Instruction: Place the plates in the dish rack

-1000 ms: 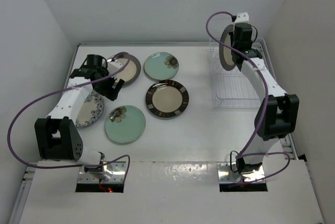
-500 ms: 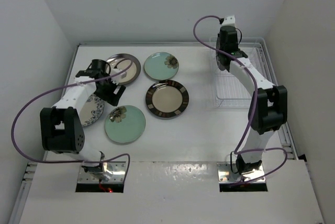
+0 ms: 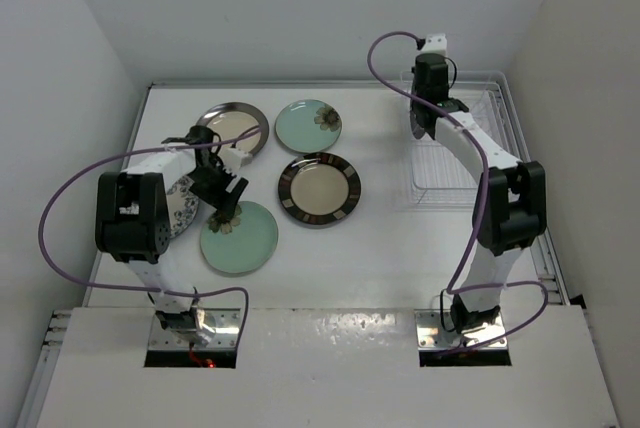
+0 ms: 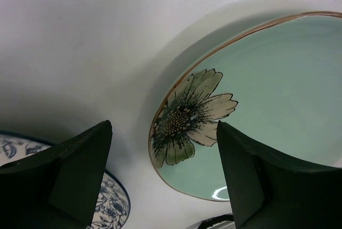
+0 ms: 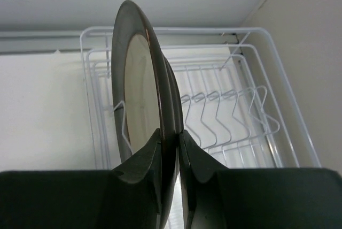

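My right gripper (image 3: 424, 126) is shut on the edge of a cream plate with a dark grey rim (image 5: 140, 74) and holds it upright at the left end of the white wire dish rack (image 5: 235, 112), among the tines. From above, the arm hides most of that plate. My left gripper (image 3: 222, 204) is open and empty, low over the flower edge of the near mint-green plate (image 3: 243, 240), which fills the left wrist view (image 4: 262, 100). The blue-white plate (image 3: 178, 210) lies just to its left. The fingers (image 4: 69, 175) touch nothing.
On the table lie a second grey-rimmed cream plate (image 3: 238, 128), a second mint-green plate (image 3: 308, 125) and the brown-rimmed plate (image 3: 319, 189). The rack (image 3: 452, 176) stands at the far right by the wall. White walls close in the table on three sides.
My left gripper has swung from the grey-rimmed plate toward the near mint-green plate. My right gripper has brought its plate down from above the rack into the rack's left end.
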